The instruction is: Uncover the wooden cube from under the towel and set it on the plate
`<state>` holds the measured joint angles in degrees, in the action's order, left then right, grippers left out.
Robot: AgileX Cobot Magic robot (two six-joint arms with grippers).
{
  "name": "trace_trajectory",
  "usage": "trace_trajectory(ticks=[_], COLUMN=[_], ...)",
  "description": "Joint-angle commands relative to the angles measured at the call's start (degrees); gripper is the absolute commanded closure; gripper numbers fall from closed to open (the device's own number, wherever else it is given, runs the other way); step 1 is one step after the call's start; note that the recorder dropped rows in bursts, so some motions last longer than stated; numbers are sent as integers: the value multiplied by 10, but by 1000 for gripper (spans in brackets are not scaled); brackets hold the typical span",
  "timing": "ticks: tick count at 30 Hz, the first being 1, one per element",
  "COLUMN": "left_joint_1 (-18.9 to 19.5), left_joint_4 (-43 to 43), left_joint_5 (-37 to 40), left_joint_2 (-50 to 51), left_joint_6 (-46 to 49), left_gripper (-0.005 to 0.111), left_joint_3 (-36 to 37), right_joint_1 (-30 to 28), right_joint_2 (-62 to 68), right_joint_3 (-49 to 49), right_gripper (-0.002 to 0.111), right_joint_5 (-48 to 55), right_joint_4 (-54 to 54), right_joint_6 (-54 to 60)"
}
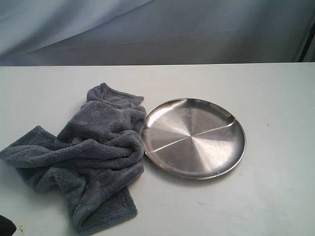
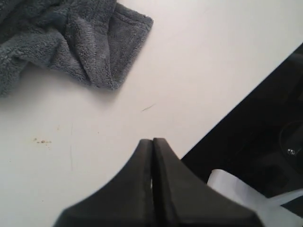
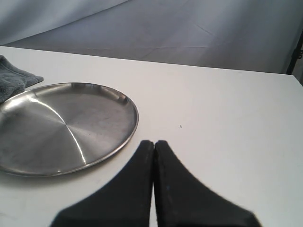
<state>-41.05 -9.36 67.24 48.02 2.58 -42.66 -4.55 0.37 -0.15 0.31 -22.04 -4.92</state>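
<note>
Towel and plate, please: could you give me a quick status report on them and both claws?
Left claw shut, empty, off the towel. Right claw shut, empty, near the plate. No cube in sight; plate bare.

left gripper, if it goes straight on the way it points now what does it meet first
Most likely the bare table. The shut left gripper points over open tabletop, and the towel has a corner lying farther on, just beside that line. Depth is unclear, so it could brush that corner.
</note>
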Motion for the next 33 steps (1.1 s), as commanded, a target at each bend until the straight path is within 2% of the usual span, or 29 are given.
trace_trajectory(ticks=[1, 9, 20, 21, 24, 26, 28, 30, 33], left_joint_1=[-41, -111, -115, -115, -114, -94, -58, 7, 76], left_joint_4=[44, 60, 74, 79, 124, 134, 130, 130, 131], left_joint_5=[27, 27, 27, 27, 27, 27, 27, 27, 27], left_joint_2=[43, 193, 410, 437, 476, 498, 510, 522, 522], left_joint_6=[-10, -103, -195, -221, -224, -243, -253, -250, -249], left_gripper=[107, 107, 107, 107, 107, 107, 107, 107, 107], left_joint_3=[-50, -149, -265, -290, -342, -381, -411, -433, -435], right_joint_1=[0, 0, 0, 0, 0, 0, 0, 0, 0], right_joint_2=[-4, -4, -4, -4, -4, -4, -4, -4, -4], right_joint_3=[1, 1, 1, 1, 1, 1, 1, 1, 1], right_gripper=[105, 105, 105, 105, 105, 105, 105, 105, 105], right_joint_5=[7, 7, 7, 7, 7, 7, 7, 7, 7], right_joint_4=[-3, -3, -3, -3, -3, -3, -3, -3, -3], right_joint_6=[-2, -2, -2, -2, -2, -2, -2, -2, -2])
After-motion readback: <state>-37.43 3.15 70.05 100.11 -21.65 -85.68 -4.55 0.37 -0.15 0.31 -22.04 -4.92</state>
